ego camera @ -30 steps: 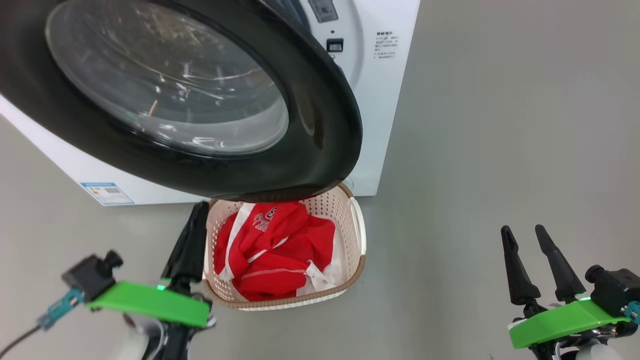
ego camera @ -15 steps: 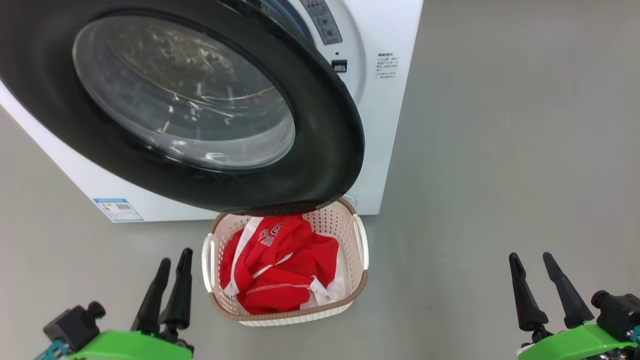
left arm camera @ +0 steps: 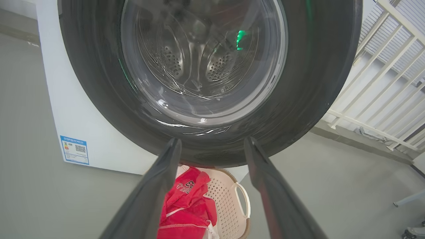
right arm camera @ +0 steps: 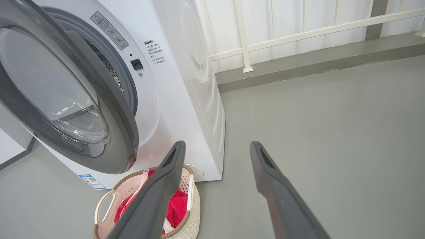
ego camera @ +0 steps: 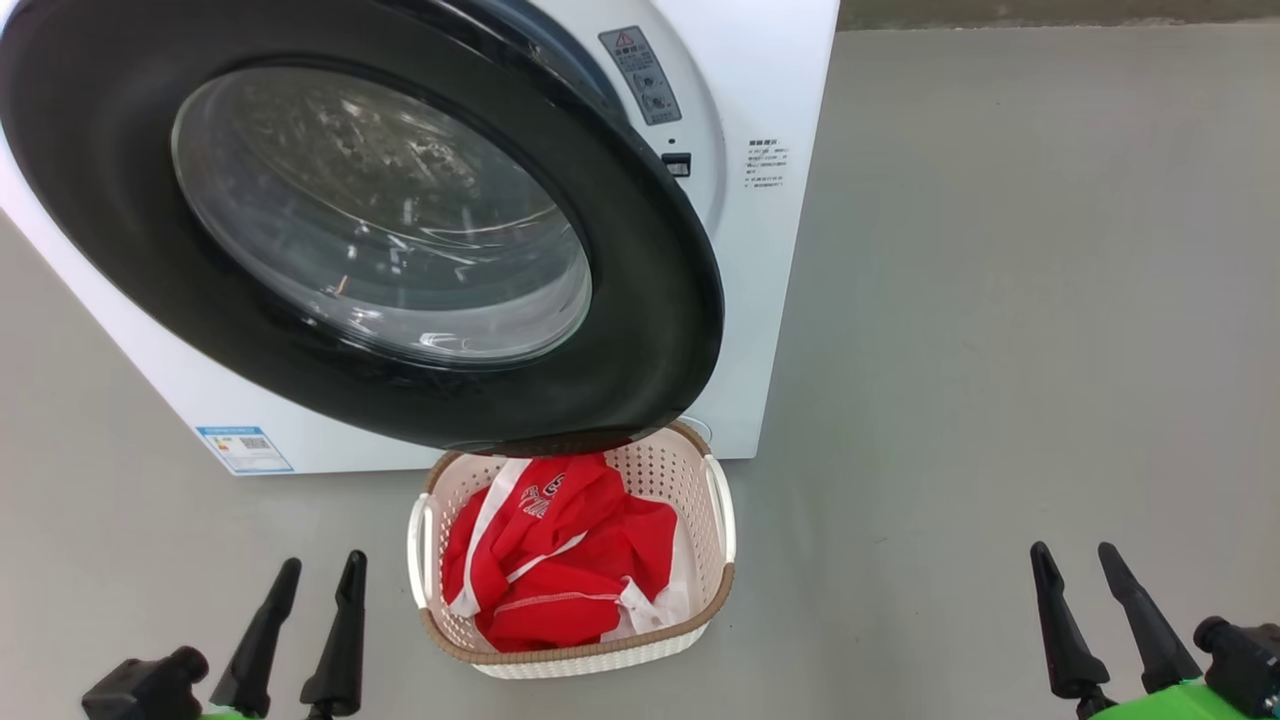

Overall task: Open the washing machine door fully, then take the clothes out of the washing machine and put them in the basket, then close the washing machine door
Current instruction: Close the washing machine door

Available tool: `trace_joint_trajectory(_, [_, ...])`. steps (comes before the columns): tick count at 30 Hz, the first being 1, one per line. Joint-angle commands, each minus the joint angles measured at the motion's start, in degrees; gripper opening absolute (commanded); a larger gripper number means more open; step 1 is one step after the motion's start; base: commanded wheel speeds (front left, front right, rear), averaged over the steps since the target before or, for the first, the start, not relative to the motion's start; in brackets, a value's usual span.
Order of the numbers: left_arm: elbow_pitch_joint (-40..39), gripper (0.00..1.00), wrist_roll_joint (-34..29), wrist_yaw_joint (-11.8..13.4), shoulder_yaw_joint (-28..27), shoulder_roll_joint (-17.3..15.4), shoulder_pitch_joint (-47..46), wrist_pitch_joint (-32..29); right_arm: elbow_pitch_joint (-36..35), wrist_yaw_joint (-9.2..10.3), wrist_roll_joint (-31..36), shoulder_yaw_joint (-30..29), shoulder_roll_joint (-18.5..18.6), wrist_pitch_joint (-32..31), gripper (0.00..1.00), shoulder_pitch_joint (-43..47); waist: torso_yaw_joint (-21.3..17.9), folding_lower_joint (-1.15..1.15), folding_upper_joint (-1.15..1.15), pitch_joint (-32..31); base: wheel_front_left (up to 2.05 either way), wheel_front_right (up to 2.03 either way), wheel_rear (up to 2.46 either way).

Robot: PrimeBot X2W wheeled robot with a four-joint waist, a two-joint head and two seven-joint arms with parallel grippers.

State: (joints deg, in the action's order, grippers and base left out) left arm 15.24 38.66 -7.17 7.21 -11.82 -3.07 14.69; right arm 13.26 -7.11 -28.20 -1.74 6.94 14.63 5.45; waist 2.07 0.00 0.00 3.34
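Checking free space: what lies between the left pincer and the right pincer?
In the head view, the basket with the clothes in it, nearer the left pincer; the rest is bare grey floor.

Grey floor stretches back to a white railing.

grey flr, white railing bkgd, even light

Grey floor carries washing machine and basket.
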Motion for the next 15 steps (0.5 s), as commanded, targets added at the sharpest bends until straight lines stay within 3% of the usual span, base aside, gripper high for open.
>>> trace_joint_trajectory(1, [-1.7, 1.00, -2.9, -0.3, -2.9, -0.9, -0.4, 0.3, -1.5, -0.37, 0.4, 0.5, 1.2, 0.4, 1.00, -0.1, 0.0, 0.00, 0.00, 0.0, 0.00, 0.00, 0.00])
trace_joint_trajectory(11, [-3.1, 1.00, -21.5, -0.3, -8.7, 2.2, 2.1, 0.3, -2.0, -0.37, 0.6, -0.4, 1.0, 0.4, 1.00, 0.8, -0.1, 0.00, 0.00, -0.2, 0.00, 0.00, 0.00])
trace_joint_trajectory(15, [-3.9, 1.00, -25.6, -0.3, -10.4, 4.3, 2.9, 0.3, -2.2, -0.37, 0.6, -0.6, 0.8, 0.4, 1.00, 0.8, 0.0, 0.00, 0.00, -0.1, 0.00, 0.00, 0.00])
